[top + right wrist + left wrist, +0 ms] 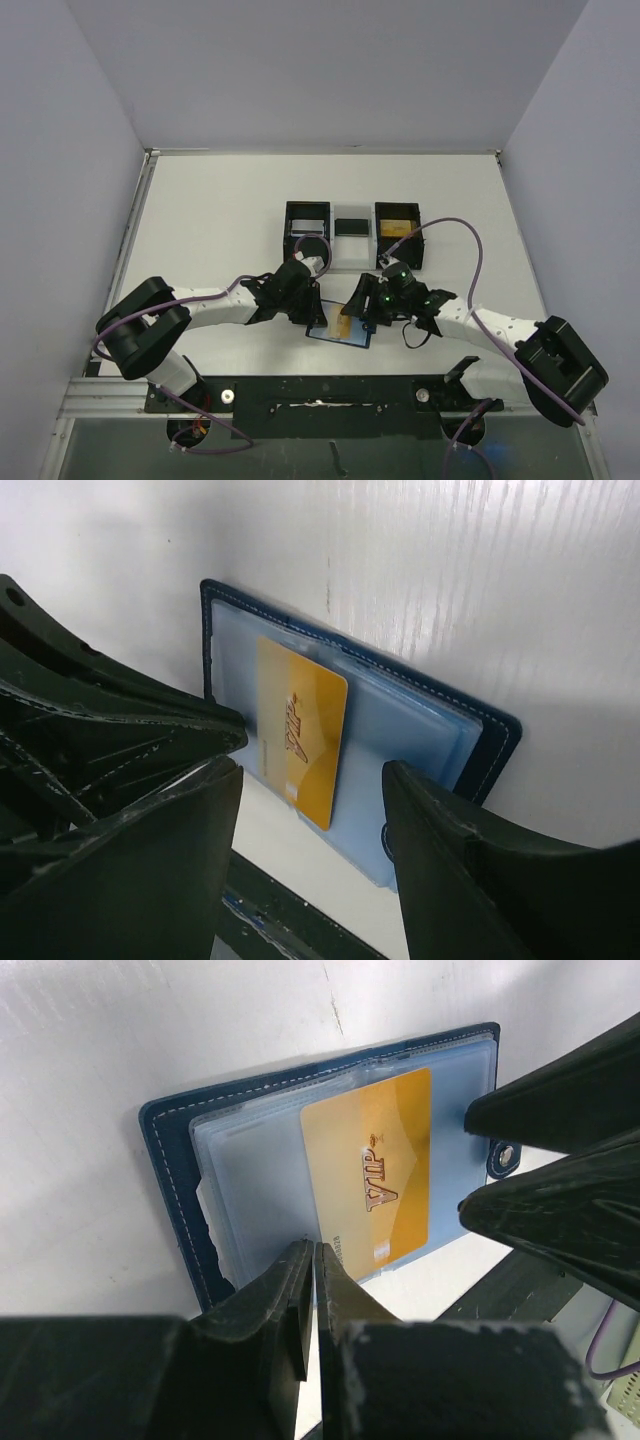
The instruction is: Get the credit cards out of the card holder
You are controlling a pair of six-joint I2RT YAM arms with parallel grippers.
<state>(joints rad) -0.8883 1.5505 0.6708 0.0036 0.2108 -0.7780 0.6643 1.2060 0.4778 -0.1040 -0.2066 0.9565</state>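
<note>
The dark blue card holder (355,338) lies open near the table's front edge, clear pockets up. It also shows in the left wrist view (170,1150) and the right wrist view (490,735). A gold VIP card (340,325) sits in a pocket (375,1160) (300,730), its end sticking out. My left gripper (318,312) is shut, its tips (313,1247) at the pocket edge beside the card's corner. My right gripper (358,308) is open (310,815), its jaws either side of the card's end, touching nothing.
Two black open-top boxes (307,245) (398,250) joined by a white tray (352,248) stand behind the holder. They hold a silver card (308,226), a dark card (351,226) and a gold card (397,228). The black base rail (300,920) runs just below the holder.
</note>
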